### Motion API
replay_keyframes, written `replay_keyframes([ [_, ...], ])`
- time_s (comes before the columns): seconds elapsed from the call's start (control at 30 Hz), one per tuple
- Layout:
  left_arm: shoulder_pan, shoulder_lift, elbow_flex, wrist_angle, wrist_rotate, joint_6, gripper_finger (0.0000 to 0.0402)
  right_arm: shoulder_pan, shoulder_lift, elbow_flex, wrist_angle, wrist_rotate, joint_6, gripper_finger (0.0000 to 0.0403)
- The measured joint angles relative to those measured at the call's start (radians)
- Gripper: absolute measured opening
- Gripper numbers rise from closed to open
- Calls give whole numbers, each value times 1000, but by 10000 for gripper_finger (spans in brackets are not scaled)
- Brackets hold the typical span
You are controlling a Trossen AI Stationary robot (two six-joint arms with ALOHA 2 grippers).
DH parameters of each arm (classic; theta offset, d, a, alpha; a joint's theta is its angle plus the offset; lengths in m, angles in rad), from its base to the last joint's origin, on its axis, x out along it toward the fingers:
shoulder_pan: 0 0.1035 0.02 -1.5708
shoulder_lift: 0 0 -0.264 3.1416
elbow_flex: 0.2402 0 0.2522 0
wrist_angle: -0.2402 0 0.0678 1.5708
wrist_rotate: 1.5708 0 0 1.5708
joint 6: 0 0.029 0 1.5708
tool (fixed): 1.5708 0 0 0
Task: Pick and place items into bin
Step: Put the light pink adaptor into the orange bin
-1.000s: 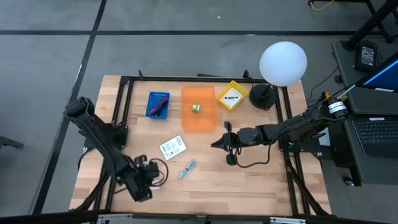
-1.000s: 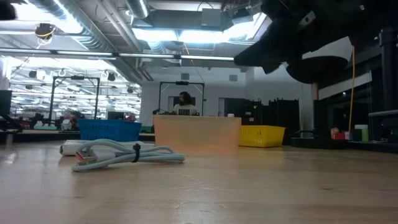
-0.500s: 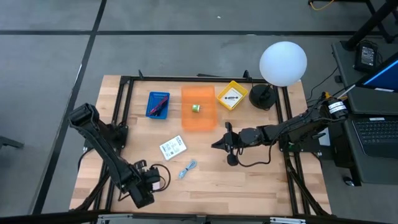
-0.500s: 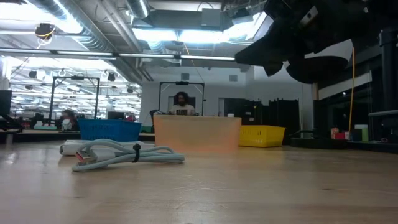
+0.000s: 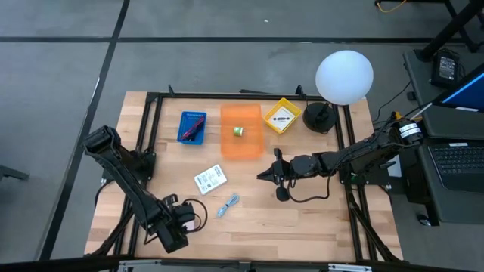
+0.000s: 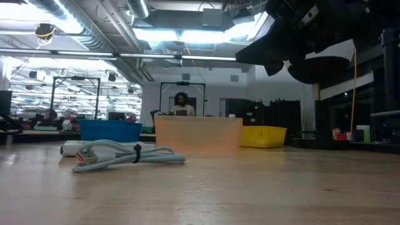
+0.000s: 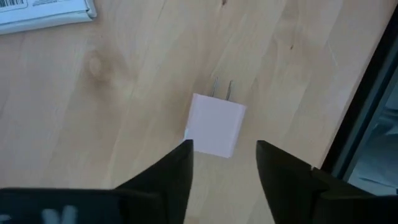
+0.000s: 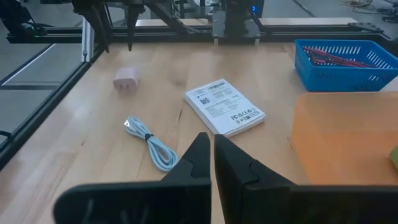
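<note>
Fingers of left gripper [image 7: 221,163] spread wide over pink charger [image 7: 215,124], lying free on table [image 7: 124,93], likely for regrasp. Right gripper [image 8: 213,163] fingers closed, empty, waiting mid-table.

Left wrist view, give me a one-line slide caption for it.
Open left pincer poised over a pale pink plug adapter lying on the wooden table, prongs pointing away.

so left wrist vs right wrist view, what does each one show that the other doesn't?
Only the left wrist view: a close-up of the charger from above. Only the right wrist view: the coiled light-blue cable, blue bin, orange bin and the shut right gripper. Both: the pink charger with its two prongs lying on the table, the open left gripper and the white packet.
</note>
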State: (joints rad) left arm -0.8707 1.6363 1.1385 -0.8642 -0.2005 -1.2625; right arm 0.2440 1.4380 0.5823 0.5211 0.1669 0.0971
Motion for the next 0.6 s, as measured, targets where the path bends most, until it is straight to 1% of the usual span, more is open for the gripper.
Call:
replay_keyframes([
  [0.17,0,0,0,0,-45,18,212,0,0,0,0,0,0,5],
  [0.3,-3,0,-2,2,-72,52,237,0,0,0,0,0,0,5],
  [0.43,-17,0,-2,3,-76,96,248,0,0,0,0,0,0,5],
  [0.6,-39,0,-2,7,-134,98,249,0,0,0,0,-1,0,5],
])
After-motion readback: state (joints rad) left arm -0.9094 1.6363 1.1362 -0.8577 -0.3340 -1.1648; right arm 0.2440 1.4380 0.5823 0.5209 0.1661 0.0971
